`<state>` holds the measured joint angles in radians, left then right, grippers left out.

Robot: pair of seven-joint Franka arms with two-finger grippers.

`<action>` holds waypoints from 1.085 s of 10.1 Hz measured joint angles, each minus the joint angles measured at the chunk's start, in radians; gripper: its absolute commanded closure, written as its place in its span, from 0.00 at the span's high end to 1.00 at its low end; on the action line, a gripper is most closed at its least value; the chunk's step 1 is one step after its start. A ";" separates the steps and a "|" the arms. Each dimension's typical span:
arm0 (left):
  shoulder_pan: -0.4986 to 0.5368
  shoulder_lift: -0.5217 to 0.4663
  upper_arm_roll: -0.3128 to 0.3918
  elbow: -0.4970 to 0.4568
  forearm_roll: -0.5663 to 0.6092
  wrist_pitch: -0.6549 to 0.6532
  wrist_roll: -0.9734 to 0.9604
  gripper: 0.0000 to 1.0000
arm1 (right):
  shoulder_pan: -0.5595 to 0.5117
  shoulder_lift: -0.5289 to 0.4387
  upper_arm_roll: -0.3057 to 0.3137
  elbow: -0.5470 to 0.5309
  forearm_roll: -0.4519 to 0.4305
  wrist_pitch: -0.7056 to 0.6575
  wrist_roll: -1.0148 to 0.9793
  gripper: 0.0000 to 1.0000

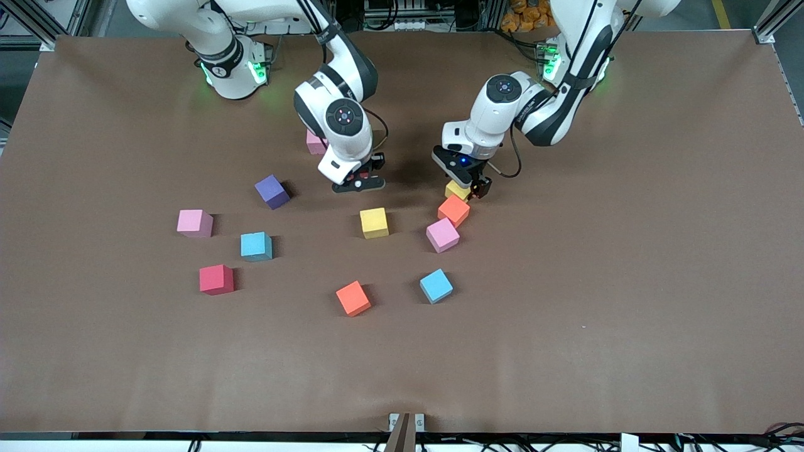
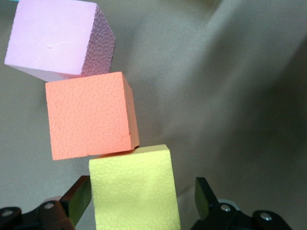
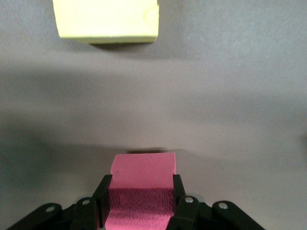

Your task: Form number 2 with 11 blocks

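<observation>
Presently the left gripper (image 1: pixel 470 186) is seen low at the table with its fingers (image 2: pixel 76 201) spread on either side of a yellow block (image 2: pixel 134 189), a gap showing at each side, so the block is straddled but not clamped. From that block a short diagonal line runs toward the front camera: an orange block (image 2: pixel 88 115) touches it corner to corner, and a pale pink block (image 2: pixel 55 38) follows. The right gripper (image 1: pixel 359 182) is clenched on a deep pink block (image 3: pixel 143 184), held over bare table; a second yellow block (image 1: pixel 374 222) lies just ahead of it, nearer the camera. Seven more blocks are scattered, mostly toward the right arm's end, so the number 2 is judged barely begun.
</observation>
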<state>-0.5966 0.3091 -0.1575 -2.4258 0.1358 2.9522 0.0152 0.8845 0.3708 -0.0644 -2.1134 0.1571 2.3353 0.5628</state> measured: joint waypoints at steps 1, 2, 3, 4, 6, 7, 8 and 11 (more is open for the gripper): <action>0.009 0.000 0.001 0.000 0.000 0.000 0.000 0.31 | 0.007 0.000 0.000 -0.025 0.000 0.032 0.006 0.00; 0.016 0.001 0.001 0.000 0.000 0.000 0.000 0.16 | 0.010 0.000 0.000 -0.038 0.000 0.048 0.008 0.00; 0.018 -0.001 -0.001 0.001 0.000 0.001 0.000 0.13 | 0.010 -0.001 0.000 -0.045 0.000 0.051 0.008 0.00; 0.018 -0.002 -0.001 0.001 0.000 0.001 -0.001 0.10 | 0.011 -0.001 0.000 -0.047 0.000 0.052 0.008 0.00; 0.018 -0.002 -0.001 0.005 0.000 0.001 -0.001 0.09 | 0.015 -0.001 0.000 -0.048 0.000 0.055 0.021 0.00; 0.019 -0.002 -0.001 0.015 0.000 0.000 -0.001 0.09 | 0.016 -0.002 0.000 -0.051 0.000 0.060 0.032 0.00; 0.019 -0.003 -0.001 0.026 0.000 -0.007 -0.001 0.09 | 0.017 -0.004 0.000 -0.054 0.000 0.067 0.043 0.00; 0.018 -0.007 -0.006 0.055 0.000 -0.079 0.003 0.05 | 0.026 -0.007 0.000 -0.061 0.000 0.078 0.054 0.00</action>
<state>-0.5784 0.3021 -0.1636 -2.3707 0.1358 2.8737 0.0179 0.9103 0.3640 -0.0643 -2.1746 0.1571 2.4137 0.6168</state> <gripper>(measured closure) 0.467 0.463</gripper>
